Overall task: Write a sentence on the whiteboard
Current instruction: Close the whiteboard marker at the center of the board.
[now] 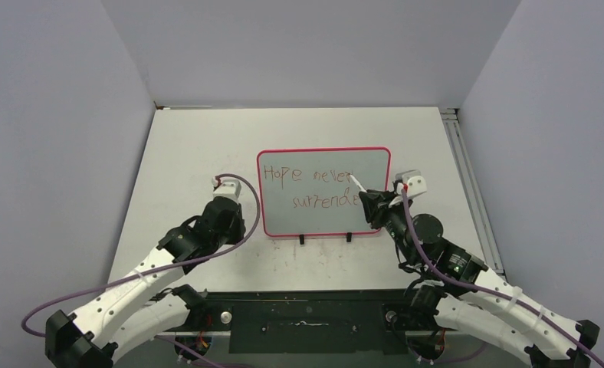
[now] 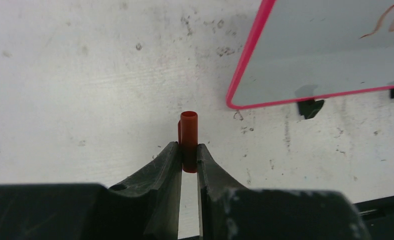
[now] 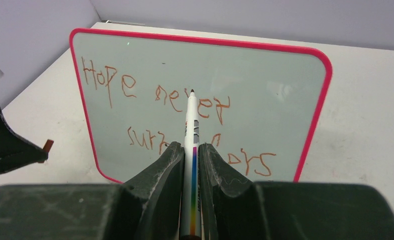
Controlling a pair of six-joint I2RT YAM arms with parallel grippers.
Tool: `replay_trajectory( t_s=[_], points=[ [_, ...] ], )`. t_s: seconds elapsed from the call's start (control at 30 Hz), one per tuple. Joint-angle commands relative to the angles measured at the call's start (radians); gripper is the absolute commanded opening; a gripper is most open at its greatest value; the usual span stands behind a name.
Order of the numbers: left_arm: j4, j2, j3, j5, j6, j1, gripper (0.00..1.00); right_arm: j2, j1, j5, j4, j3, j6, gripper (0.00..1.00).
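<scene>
Right pincer grips one white rainbow-striped marker, left pincer pinches one red-brown cap, and between them one pink-framed whiteboard stands on the worktop on two black feet, bearing one reddish-brown sentence in two lines.

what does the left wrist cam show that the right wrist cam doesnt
Left wrist only: the black feet of the whiteboard, and the left gripper pinching a red cap. Right wrist only: the right gripper holding the marker, and the full sentence. Both: the whiteboard's pink-red frame and the white table.
</scene>
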Motion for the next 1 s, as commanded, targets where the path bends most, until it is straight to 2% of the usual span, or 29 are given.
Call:
replay_trajectory(
  t_s=[0.0, 0.2, 0.43, 0.5, 0.57, 0.7, 0.77, 0.97],
  points=[
    [0.056, -0.059, 0.128, -0.009, 0.182, -0.002, 0.0, 0.105, -0.01, -0.118, -0.063, 0.146, 0.016, 0.05],
    [0.17, -0.064, 0.14, 0.149, 0.391, -0.004, 0.0, 0.188, -0.047, -0.376, -0.111, 0.237, 0.009, 0.05],
    [0.319, -0.119, 0.082, 0.518, 0.539, -0.003, 0.0, 0.196, -0.142, -0.689, -0.155, 0.304, 0.009, 0.05],
    [0.346, -0.134, 0.059, 0.65, 0.56, -0.003, 0.0, 0.221, -0.199, -0.808, -0.172, 0.313, 0.007, 0.05],
    [0.35, -0.137, 0.05, 0.72, 0.565, -0.005, 0.0, 0.258, -0.28, -0.967, -0.172, 0.317, 0.014, 0.05],
    [0.379, -0.15, 0.037, 0.807, 0.553, -0.011, 0.0, 0.324, -0.484, -1.404, -0.07, 0.286, 0.096, 0.05],
    [0.39, -0.152, 0.029, 0.842, 0.551, -0.016, 0.0, 0.356, -0.566, -1.54, -0.001, 0.265, 0.16, 0.05],
    [0.39, -0.142, 0.028, 0.869, 0.554, -0.038, 0.0, 0.412, -0.595, -1.654, 0.006, 0.272, 0.176, 0.05]
  ],
)
